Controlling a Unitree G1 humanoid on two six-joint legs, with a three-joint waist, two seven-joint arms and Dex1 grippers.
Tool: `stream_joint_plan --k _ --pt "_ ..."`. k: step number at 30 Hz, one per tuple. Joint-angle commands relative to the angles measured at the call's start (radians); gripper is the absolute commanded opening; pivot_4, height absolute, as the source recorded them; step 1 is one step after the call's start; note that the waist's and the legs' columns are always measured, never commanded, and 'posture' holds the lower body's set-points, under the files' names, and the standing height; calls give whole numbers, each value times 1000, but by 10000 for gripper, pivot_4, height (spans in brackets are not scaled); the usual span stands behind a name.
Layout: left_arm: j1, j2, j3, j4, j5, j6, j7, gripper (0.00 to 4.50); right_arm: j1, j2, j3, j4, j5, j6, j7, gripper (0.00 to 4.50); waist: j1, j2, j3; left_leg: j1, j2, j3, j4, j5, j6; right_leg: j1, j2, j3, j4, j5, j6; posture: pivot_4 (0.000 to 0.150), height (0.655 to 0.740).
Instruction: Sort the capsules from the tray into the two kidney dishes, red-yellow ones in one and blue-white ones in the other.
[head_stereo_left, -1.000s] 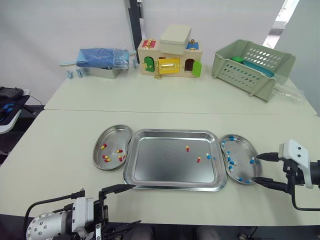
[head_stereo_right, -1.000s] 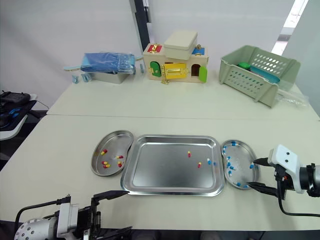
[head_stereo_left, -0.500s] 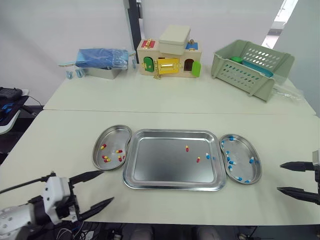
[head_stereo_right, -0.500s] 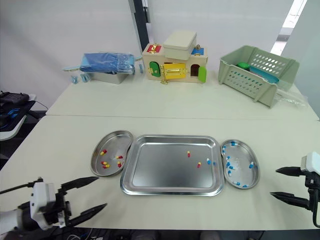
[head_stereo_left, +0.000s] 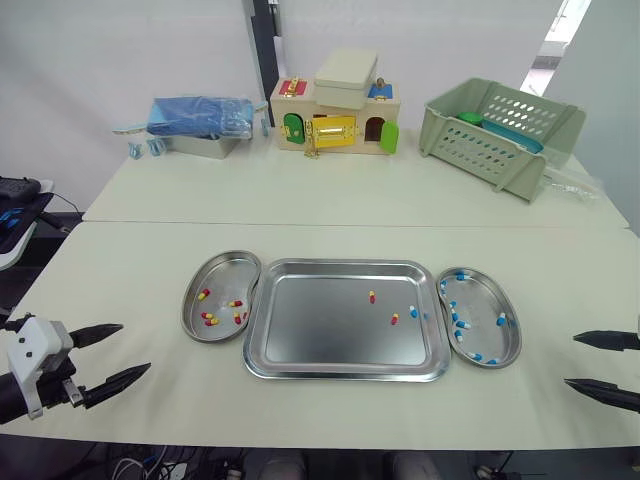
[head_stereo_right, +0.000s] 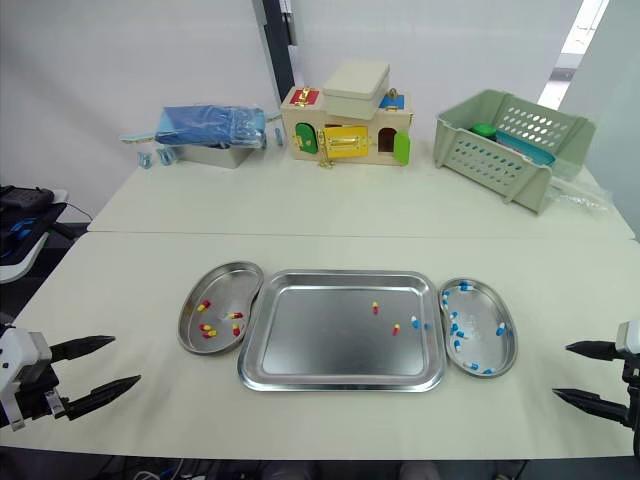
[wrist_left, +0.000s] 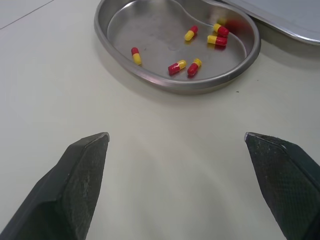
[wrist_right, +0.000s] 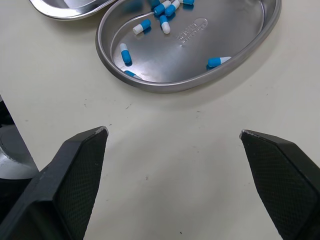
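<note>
A steel tray (head_stereo_left: 310, 335) lies mid-table holding two red-yellow capsules (head_stereo_left: 372, 296) and one blue-white capsule (head_stereo_left: 413, 312). Against its left side is a kidney dish (head_stereo_left: 196, 294) with several red-yellow capsules (wrist_left: 192, 33). The kidney dish (head_stereo_left: 511, 350) on its right holds several blue-white capsules (wrist_right: 141, 25). My left gripper (head_stereo_left: 135, 348) hovers open and empty over bare table, well to the left of the left dish. Off past the right dish, my right gripper (head_stereo_left: 571, 360) is open and holds nothing.
At the back of the table stand a toy house box (head_stereo_left: 335, 115), a green plastic basket (head_stereo_left: 500, 130) and a blue bundle on a steel container (head_stereo_left: 200, 120). Bare table lies between each gripper and its dish.
Both grippers have drawn outward from the tray: the left one went far left from the tray's front corner, the right one went right, away from the right dish. Both stayed open.
</note>
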Motion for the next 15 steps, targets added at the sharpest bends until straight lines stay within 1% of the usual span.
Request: stream_joint_plan --k 1,6,8,11,15 --pt "-14 23 5 -1 15 18 -3 45000 10 9 -18 -23 10 -14 -10 44669 0 0 0 0 0 0 0 0 0 0 0 0 0 0 0 1500 7400" --pt "-30 30 -8 -10 39 18 -18 45000 46 40 -31 -67 20 -13 -25 44669 0 0 0 0 0 0 0 0 0 0 0 0 0 0 0 1500 7400" --pt "-40 44 -17 -16 58 19 -20 45000 76 63 -39 -112 37 -5 -28 44669 1 0 0 0 0 0 0 0 0 0 0 0 0 0 0 1500 7400" --pt "-70 66 -30 -64 55 60 -21 45000 116 108 -52 -204 87 32 -51 44669 2 0 0 0 0 0 0 0 0 0 0 0 0 0 0 1500 7400" --pt "-124 132 -91 -199 44 195 -36 45000 186 209 -54 -380 169 72 -111 44669 3 0 0 0 0 -1 0 0 0 0 0 -1 0 0 0 1500 7400"
